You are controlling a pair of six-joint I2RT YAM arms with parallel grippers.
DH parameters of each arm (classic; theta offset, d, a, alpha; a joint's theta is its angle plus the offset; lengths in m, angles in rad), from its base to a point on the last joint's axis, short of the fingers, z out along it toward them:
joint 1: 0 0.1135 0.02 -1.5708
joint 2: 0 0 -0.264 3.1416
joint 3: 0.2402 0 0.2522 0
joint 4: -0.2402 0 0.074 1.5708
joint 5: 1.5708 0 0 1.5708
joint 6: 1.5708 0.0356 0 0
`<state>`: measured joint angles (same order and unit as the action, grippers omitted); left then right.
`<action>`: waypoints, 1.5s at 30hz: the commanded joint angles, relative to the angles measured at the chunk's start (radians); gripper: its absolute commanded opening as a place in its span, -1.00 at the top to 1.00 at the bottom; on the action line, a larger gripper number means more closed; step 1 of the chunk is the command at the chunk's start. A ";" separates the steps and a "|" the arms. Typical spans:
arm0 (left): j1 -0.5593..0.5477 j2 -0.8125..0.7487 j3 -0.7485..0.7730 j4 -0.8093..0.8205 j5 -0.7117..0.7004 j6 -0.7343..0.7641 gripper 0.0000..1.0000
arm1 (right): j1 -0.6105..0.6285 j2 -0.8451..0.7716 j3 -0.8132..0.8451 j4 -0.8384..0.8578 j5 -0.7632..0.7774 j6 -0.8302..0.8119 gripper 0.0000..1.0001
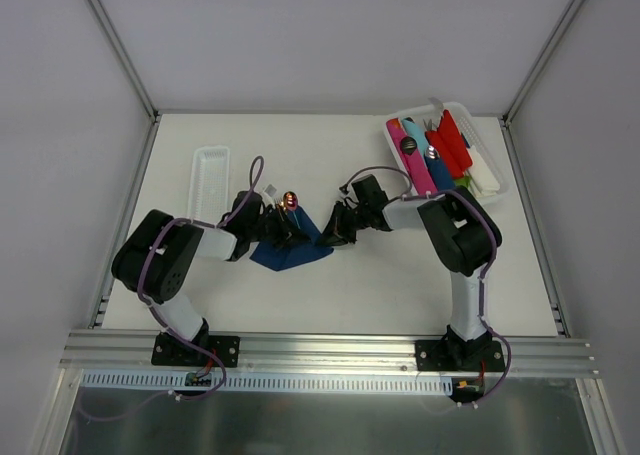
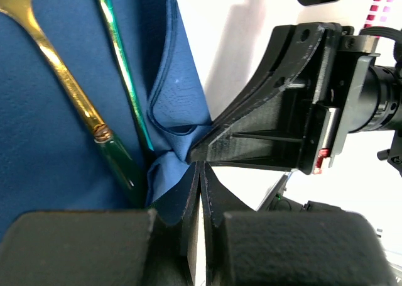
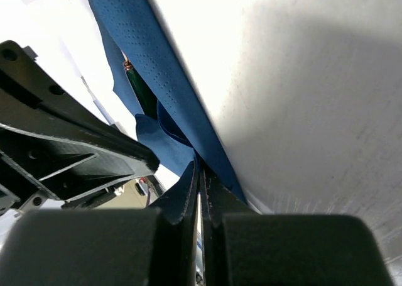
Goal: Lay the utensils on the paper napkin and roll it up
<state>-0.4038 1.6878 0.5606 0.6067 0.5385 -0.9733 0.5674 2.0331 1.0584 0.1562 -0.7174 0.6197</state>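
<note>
The navy paper napkin [image 1: 292, 252] lies mid-table, bunched up where the two grippers meet. The shiny utensils lie on it; a copper head [image 1: 291, 201] sticks out at its far edge. In the left wrist view a gold handle [image 2: 59, 72] and a greenish handle [image 2: 122, 66] rest on the napkin [image 2: 44, 148]. My left gripper [image 1: 283, 231] [image 2: 200, 168] is shut on a folded napkin edge. My right gripper [image 1: 335, 230] [image 3: 201, 168] is shut on the napkin [image 3: 135, 31] from the other side, tips almost touching the left ones. A utensil end [image 3: 139, 90] peeks from the fold.
A narrow white tray [image 1: 210, 180] lies at the left back. A white bin [image 1: 493, 182] with pink, red, blue and white plastic items stands at the back right. The right gripper body [image 2: 282, 126] fills the left wrist view's right side.
</note>
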 commanded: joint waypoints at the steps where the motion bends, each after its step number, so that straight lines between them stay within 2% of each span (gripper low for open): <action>1: 0.013 -0.046 0.028 -0.015 -0.012 0.031 1.00 | 0.002 0.003 0.032 -0.081 0.064 -0.075 1.00; 7: 0.014 -0.094 0.030 -0.060 -0.008 0.041 1.00 | 0.000 0.015 0.046 -0.118 0.091 -0.106 1.00; 15: 0.013 -0.155 -0.045 -0.088 -0.015 0.059 1.00 | -0.003 0.019 0.049 -0.122 0.090 -0.106 1.00; 29: 0.013 -0.008 -0.062 0.019 -0.032 0.036 1.00 | -0.003 0.006 0.058 -0.126 0.076 -0.107 1.00; 37: 0.017 0.042 -0.082 0.090 -0.029 0.007 1.00 | -0.003 -0.063 0.072 -0.122 0.046 -0.112 1.00; 45: 0.019 0.053 -0.093 0.108 -0.028 0.004 1.00 | -0.001 -0.136 0.077 -0.054 0.004 -0.022 1.00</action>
<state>-0.4034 1.7180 0.4892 0.7059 0.5274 -0.9844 0.5671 1.9682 1.1027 0.0704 -0.6964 0.5579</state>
